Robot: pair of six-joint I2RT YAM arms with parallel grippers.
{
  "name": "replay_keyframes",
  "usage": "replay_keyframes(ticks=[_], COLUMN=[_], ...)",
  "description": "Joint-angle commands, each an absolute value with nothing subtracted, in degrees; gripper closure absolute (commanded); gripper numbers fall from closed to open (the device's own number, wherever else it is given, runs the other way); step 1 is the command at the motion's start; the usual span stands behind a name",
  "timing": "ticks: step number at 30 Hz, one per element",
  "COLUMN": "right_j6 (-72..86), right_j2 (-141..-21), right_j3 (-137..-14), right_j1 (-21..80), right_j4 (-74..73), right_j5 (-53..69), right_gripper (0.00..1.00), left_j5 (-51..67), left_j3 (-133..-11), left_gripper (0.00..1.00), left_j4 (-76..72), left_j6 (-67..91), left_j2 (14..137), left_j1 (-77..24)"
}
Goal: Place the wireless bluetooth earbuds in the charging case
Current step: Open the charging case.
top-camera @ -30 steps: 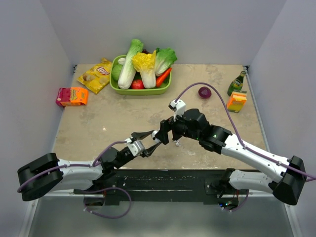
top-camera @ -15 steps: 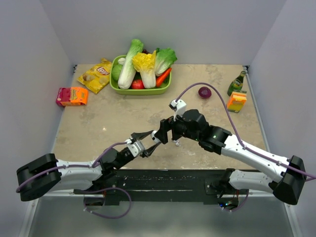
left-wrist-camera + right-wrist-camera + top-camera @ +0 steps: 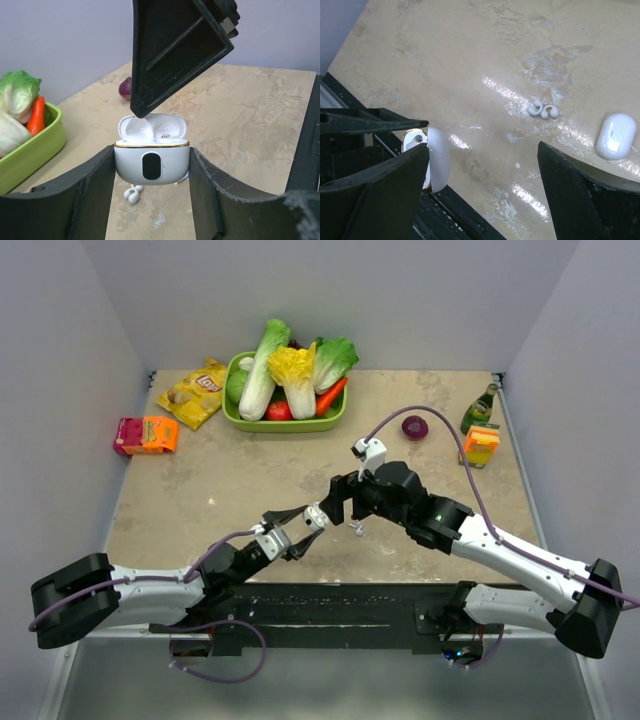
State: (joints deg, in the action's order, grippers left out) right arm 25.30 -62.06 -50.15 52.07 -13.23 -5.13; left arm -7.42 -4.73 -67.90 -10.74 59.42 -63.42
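My left gripper (image 3: 152,150) is shut on the white charging case (image 3: 152,166) and holds it by its sides above the table, lid (image 3: 151,125) open. The case also shows in the top view (image 3: 316,516) and the right wrist view (image 3: 429,159). The white earbuds (image 3: 543,109) lie together on the table beyond the case. One of them shows under the case in the left wrist view (image 3: 132,193). My right gripper (image 3: 483,147) is wide open and empty, one finger (image 3: 175,45) hanging just above the open case. In the top view the grippers sit close together, left (image 3: 303,524) and right (image 3: 345,508).
A second white pebble-like object (image 3: 616,135) lies on the table near the earbuds. At the back are a green tray (image 3: 285,422) of vegetables, a chip bag (image 3: 195,392), a red-orange box (image 3: 146,434), a red onion (image 3: 414,427), a bottle (image 3: 480,408) and a juice carton (image 3: 480,446).
My right arm has drawn a little to the right, away from the case. The left gripper keeps hold of the open case in nearly the same place.
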Motion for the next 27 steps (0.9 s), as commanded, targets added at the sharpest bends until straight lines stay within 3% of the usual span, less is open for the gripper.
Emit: replay_keyframes(ticks=[1,9,12,27], right_j6=[25.4,27.1,27.9,35.4], right_j2=[-60.6,-53.7,-55.5,-59.2], right_j3=[-49.7,-46.6,-47.9,-45.3], right_j1=[51.4,51.1,51.0,47.6], right_j4=[-14.9,-6.2,-6.7,1.7], right_j5=[-8.9,-0.2,1.8,13.0], right_gripper=[0.07,0.09,0.18,0.36], left_j5=[-7.2,-8.2,-8.3,-8.6], left_j3=[-4.7,-4.7,-4.6,-3.2], left_gripper=[1.0,1.0,1.0,1.0], left_j4=[-74.0,-74.2,-74.8,-77.6], left_j6=[-12.0,-12.1,-12.3,-13.2], left_j2=[57.8,57.7,57.6,56.2], left_j1=[-64.2,-64.3,-64.3,-65.0])
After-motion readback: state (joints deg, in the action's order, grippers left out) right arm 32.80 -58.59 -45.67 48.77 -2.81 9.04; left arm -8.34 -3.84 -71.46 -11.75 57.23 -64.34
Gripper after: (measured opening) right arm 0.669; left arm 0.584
